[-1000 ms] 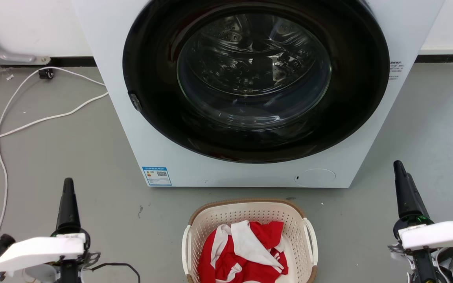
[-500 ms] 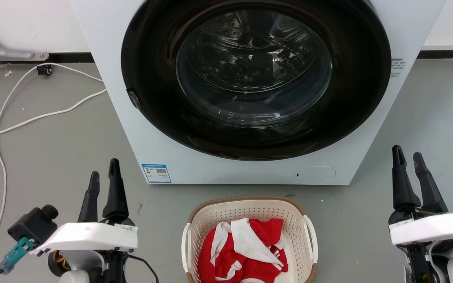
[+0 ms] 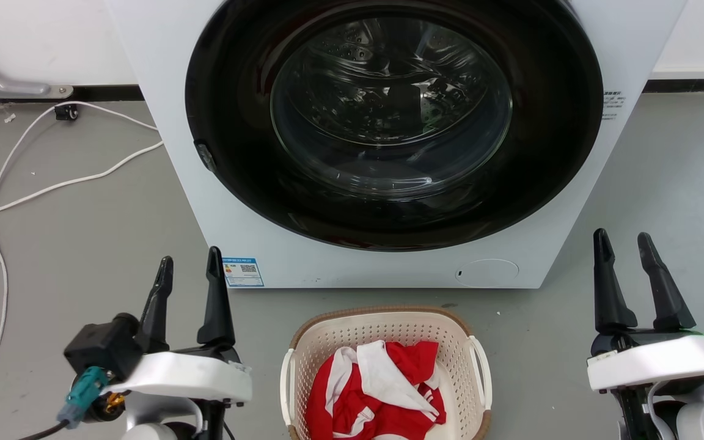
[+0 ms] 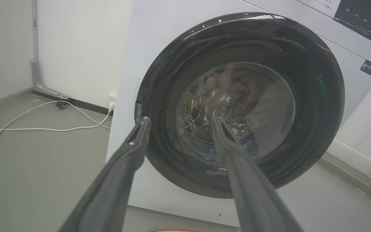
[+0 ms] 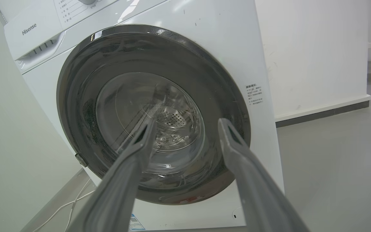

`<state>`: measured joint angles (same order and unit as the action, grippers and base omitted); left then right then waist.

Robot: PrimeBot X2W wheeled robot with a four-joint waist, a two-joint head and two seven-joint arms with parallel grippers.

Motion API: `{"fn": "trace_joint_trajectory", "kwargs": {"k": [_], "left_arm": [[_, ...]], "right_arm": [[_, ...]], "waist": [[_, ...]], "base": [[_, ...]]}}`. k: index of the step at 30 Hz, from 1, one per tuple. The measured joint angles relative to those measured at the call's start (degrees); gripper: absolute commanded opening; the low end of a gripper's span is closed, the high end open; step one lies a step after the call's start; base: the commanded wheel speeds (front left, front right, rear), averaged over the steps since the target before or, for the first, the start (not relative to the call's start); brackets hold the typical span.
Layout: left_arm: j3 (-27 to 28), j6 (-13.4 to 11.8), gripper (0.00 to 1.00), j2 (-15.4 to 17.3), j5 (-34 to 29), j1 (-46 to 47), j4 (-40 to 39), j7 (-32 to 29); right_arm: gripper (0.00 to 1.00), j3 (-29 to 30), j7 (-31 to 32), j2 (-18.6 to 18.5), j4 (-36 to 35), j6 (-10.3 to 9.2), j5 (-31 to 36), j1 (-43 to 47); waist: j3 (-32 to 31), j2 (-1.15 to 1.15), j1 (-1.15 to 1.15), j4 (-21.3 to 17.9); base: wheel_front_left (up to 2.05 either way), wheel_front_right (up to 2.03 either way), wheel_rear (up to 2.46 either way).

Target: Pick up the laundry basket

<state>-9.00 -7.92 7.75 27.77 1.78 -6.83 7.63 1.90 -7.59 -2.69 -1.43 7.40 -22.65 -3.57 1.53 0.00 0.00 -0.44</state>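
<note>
The laundry basket sat upright on the grey floor, mouth facing up, between the robot's two grippers and just in front of a white front-loading washing machine. Its two white handles faced outward, one toward each gripper. The frame's bottom edge cut off its near end, so its long axis could not be fixed, though it seemed to run from the robot toward the machine. A crumpled red-and-white garment lay inside, hiding most of the floor of the basket.

The left gripper hung to the left of the basket with its fingers apart and nothing between them, its white wrist housing near the left handle but not touching it. The right gripper hung further out on the other side, well apart from the right handle, fingers likewise spread and holding nothing. Both sets of fingertips pointed toward the machine and reached beyond the basket's far rim.

Ahead of the fingers in both wrist views stood the machine's closed round door, its glass streaked with reflections that blurred the drum behind. A thin brown sliver of the basket's rim showed at the bottom edge of the left wrist view. Bare floor lay open beyond each gripper's outer side. A white cable trailed across it, well to the left of the left gripper.
</note>
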Motion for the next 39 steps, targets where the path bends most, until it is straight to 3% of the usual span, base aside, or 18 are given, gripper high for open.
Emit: {"fn": "trace_joint_trajectory", "kwargs": {"k": [9,27,33,38,39], "left_arm": [[-8.01,-6.23,1.00,4.22,-4.57,0.46,-0.30,1.24],[-16.46,-11.28,1.00,7.55,-12.39,2.36,-0.33,3.74],[-15.38,-10.58,1.00,6.37,-11.39,2.10,-1.16,4.46],[-12.04,-6.59,1.00,3.93,-10.96,0.24,-0.80,5.06],[-9.61,-4.17,1.00,2.19,-11.82,-0.86,0.19,5.34]], "right_arm": [[1.00,-0.76,-1.30,-0.01,0.54,0.01,6.31,0.51],[1.00,-0.98,-3.71,-0.03,1.30,0.03,17.57,0.60],[1.00,-0.57,-4.47,-0.05,1.90,0.10,17.09,0.62],[1.00,-0.56,-5.00,-0.07,2.55,0.10,17.41,0.63],[1.00,-0.66,-5.45,-0.07,3.59,0.10,16.83,0.74]], "waist": [[0.15,0.00,0.00,-0.07],[1.00,0.00,0.00,-0.32],[1.30,0.00,0.00,-0.32],[1.56,0.00,0.00,-0.29],[1.64,0.00,0.00,-0.30]], "base": [[0.00,0.00,0.00],[0.00,0.00,0.00],[0.00,0.00,0.00],[0.00,0.00,0.00],[0.00,0.00,0.00]]}}
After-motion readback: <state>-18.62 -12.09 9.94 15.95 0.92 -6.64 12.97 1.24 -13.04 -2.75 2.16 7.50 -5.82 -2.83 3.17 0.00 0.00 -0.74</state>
